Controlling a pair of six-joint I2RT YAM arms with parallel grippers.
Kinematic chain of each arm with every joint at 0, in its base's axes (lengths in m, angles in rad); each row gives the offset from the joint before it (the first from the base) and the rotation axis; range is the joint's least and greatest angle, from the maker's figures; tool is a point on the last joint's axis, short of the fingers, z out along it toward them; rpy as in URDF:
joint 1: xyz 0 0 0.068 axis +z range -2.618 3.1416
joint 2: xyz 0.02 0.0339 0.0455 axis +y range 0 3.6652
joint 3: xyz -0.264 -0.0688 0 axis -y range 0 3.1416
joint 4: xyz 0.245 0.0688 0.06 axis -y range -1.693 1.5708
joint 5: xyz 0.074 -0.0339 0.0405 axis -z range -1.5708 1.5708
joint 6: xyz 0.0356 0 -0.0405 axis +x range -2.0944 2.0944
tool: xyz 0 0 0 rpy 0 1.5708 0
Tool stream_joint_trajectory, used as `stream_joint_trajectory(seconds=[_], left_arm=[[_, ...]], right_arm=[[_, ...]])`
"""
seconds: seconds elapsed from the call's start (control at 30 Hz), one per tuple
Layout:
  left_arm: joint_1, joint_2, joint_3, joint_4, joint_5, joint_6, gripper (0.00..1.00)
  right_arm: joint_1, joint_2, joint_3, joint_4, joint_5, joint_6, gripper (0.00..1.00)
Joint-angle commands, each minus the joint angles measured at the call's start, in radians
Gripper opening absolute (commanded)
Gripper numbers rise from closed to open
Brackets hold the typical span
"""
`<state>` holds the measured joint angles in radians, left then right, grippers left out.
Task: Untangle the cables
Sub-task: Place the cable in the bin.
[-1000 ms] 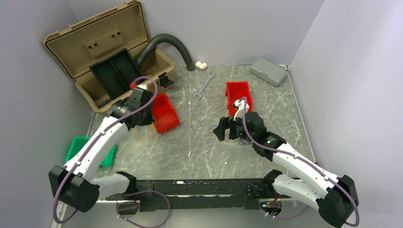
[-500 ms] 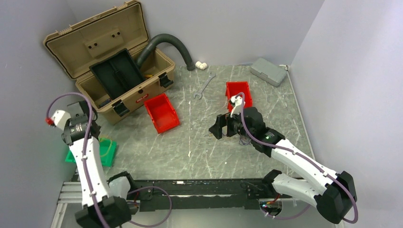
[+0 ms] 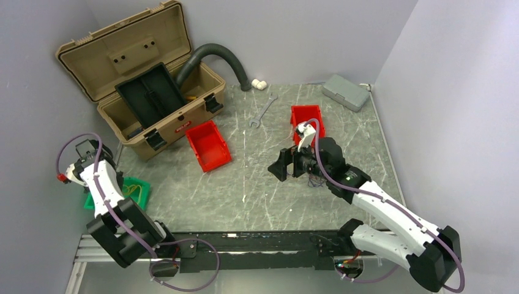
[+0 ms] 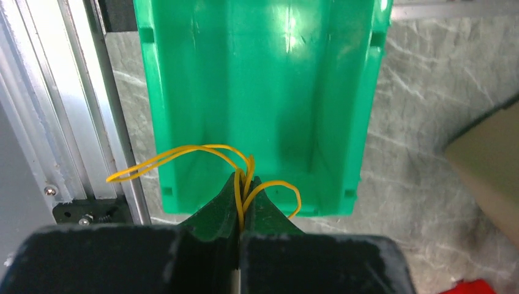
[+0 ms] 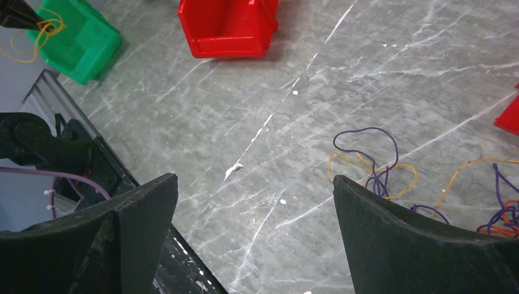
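My left gripper [image 4: 245,179] is shut on a thin yellow cable [image 4: 183,152], pinched between the fingertips. It hangs just above the near end of a green bin [image 4: 183,92], and the cable's loops spill over the bin's near wall. The other cables [image 5: 374,164], purple and orange strands, lie loosely tangled on the marble table [image 5: 245,110], by the right finger of my right gripper [image 5: 254,179]. That gripper is open above the table with nothing between its fingers. From above, the tangle [image 3: 315,180] shows just under the right wrist, and the right gripper [image 3: 283,165] points left.
A red bin [image 3: 208,145] lies mid-left and another red bin [image 3: 308,119] behind the right gripper. An open tan toolbox [image 3: 141,79] and grey hose [image 3: 214,55] fill the back left. A wrench [image 3: 263,110] and a grey case [image 3: 346,92] lie further back. An aluminium rail [image 4: 43,122] runs beside the green bin.
The left arm has swung from the red bin by the toolbox to the far left, over the green bin, carrying the yellow cable. The right arm has barely shifted.
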<state>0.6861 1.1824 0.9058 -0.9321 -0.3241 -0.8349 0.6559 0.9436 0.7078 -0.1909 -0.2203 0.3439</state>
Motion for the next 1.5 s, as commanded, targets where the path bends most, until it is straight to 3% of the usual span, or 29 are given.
stream_joint_trajectory(seconds=[0.0,0.27,0.57,0.87,1.03,1.17,1.33,1.47], left_arm=[[0.043,0.007,0.007,0.083,-0.048,-0.032,0.01],[0.062,0.010,0.002,0.108,-0.211,-0.033,0.10],[0.042,0.124,-0.082,0.166,-0.071,-0.129,0.00],[-0.142,0.164,-0.175,0.195,-0.052,-0.277,0.00],[-0.331,0.114,-0.199,0.154,-0.071,-0.398,0.00],[-0.383,0.075,-0.179,0.113,-0.075,-0.432,0.00],[-0.376,0.056,-0.121,0.026,-0.185,-0.454,0.00],[-0.252,0.071,-0.066,0.020,-0.198,-0.389,0.00]], right_arm=[[0.000,-0.041,0.033,0.000,-0.016,-0.003,1.00],[0.001,-0.079,0.031,-0.030,-0.005,-0.011,1.00],[0.001,-0.077,0.038,-0.014,-0.016,-0.001,1.00],[0.001,-0.078,0.041,-0.015,-0.016,0.001,1.00],[0.001,-0.076,0.043,-0.016,-0.012,0.003,1.00],[-0.001,-0.079,0.046,-0.020,-0.010,0.002,1.00],[0.001,-0.079,0.049,-0.020,-0.014,0.001,1.00],[0.001,-0.091,0.055,-0.033,-0.012,-0.002,1.00]])
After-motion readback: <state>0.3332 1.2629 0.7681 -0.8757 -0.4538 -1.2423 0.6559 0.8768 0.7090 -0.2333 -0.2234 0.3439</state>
